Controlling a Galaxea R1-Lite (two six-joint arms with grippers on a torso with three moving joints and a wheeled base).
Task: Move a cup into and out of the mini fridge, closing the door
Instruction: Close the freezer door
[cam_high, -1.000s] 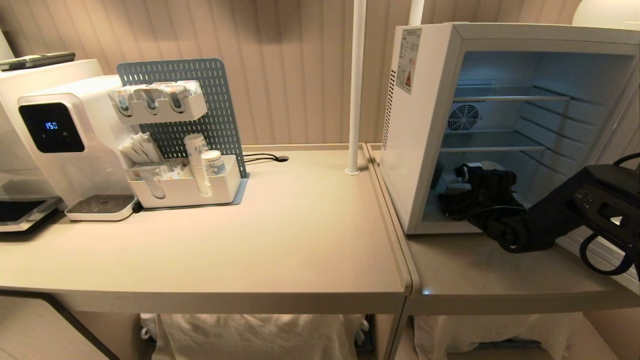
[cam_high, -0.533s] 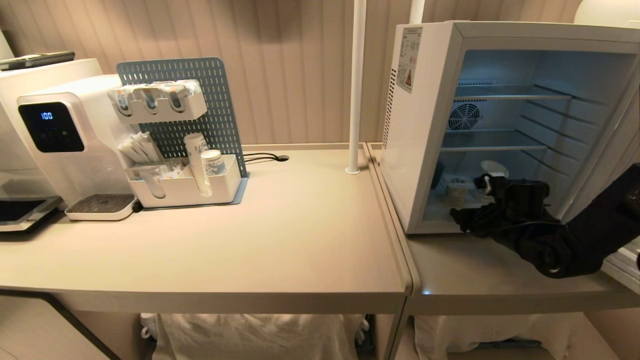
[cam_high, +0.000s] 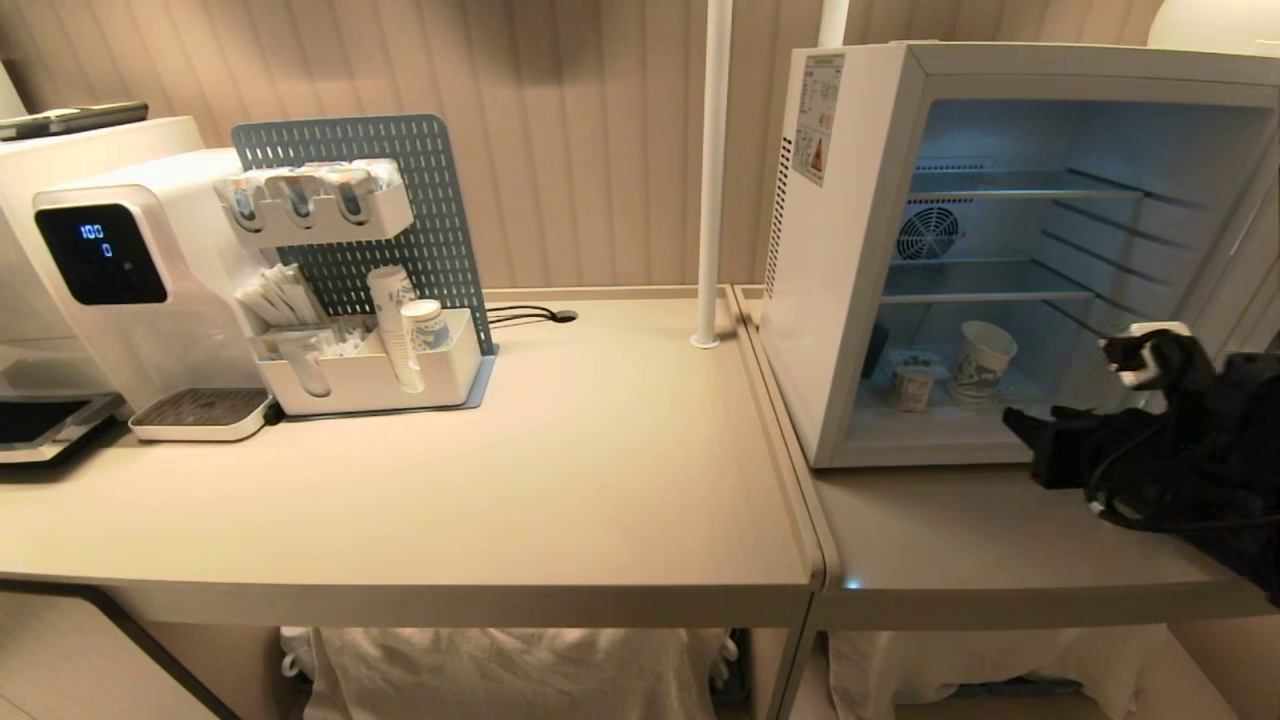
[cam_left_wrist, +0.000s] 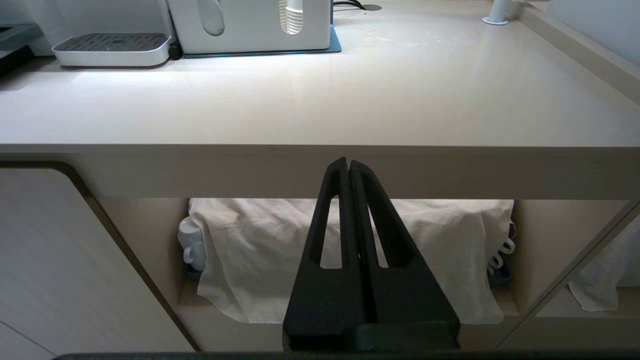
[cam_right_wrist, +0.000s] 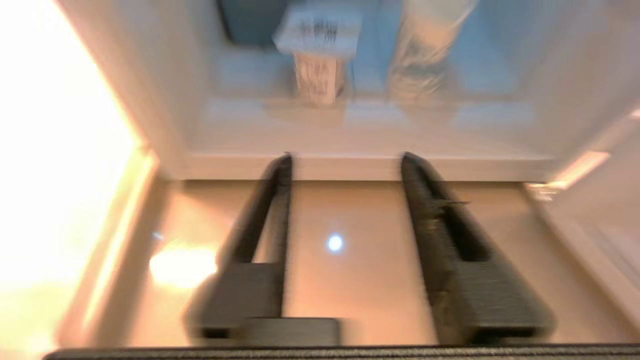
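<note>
Right pincer (cam_right_wrist: 345, 160): fingers apart, empty, outside the mini fridge (cam_high: 850, 250).
Inside: one cup (cam_high: 983, 360), one foil-lidded pot (cam_high: 912, 378).

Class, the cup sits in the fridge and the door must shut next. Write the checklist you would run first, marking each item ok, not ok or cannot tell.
1. Cup upright on the fridge floor, beside the small pot: ok.
2. Right gripper empty, fingers apart: ok.
3. Right gripper outside the fridge opening, over the counter: ok.
4. Doorway free of the arm: ok.
5. Door position and handle: cannot tell, door barely in view.
6. Left gripper shut, parked below the table edge: ok.
</note>
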